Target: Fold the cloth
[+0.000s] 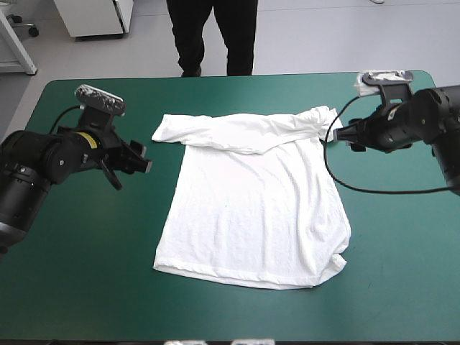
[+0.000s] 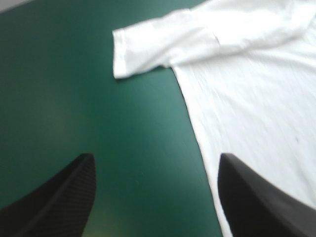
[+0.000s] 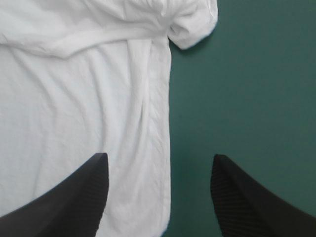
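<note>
Surface: teal-green table (image 1: 79, 287); T-shirt (image 1: 251, 208) spread flat at its middle.
Near hem (image 1: 230, 277): fairly straight, but near-right corner (image 1: 334, 266) curled; probably traps a crease if folded as is.
Left gripper (image 1: 133, 171): fingers wide apart, holding nothing, high above the table, left of the shirt. Risk: closing on cover only, or nipping a single layer.
Right gripper (image 1: 343, 136): likewise spread and empty, high above the table, just short of the right sleeve (image 1: 323, 118).
Far band (image 1: 237, 133): turned over onto the body, right sleeve bunched. Risk: uneven grabs drag this band and skew the fold.
</note>
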Controlling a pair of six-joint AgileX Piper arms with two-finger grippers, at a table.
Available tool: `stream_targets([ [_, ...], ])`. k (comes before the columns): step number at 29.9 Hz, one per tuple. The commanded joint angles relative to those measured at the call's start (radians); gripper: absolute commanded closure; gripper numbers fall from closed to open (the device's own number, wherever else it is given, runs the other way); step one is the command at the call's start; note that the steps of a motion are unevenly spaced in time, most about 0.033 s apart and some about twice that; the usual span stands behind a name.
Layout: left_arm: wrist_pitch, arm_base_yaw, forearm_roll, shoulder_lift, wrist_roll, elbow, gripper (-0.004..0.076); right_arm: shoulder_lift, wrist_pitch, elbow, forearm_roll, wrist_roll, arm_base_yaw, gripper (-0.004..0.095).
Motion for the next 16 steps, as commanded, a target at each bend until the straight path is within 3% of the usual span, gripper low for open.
stream_targets([
  [1, 0.098, -0.053, 0.006, -0.05, -0.074, 0.021, 0.0234, -0.104, -0.026, 0.07, -0.071, 0.015, -0.006, 0.0331],
  [6, 0.183, -0.095, -0.032, -0.039, -0.137, 0.118, 0.0234, -0.142, -0.024, 0.143, -0.09, 0.037, -0.006, 0.0331],
  [16, 0.04, -0.222, -0.041, -0.037, -0.307, 0.395, 0.0234, -0.142, -0.023, 0.15, -0.09, 0.059, -0.006, 0.0331],
])
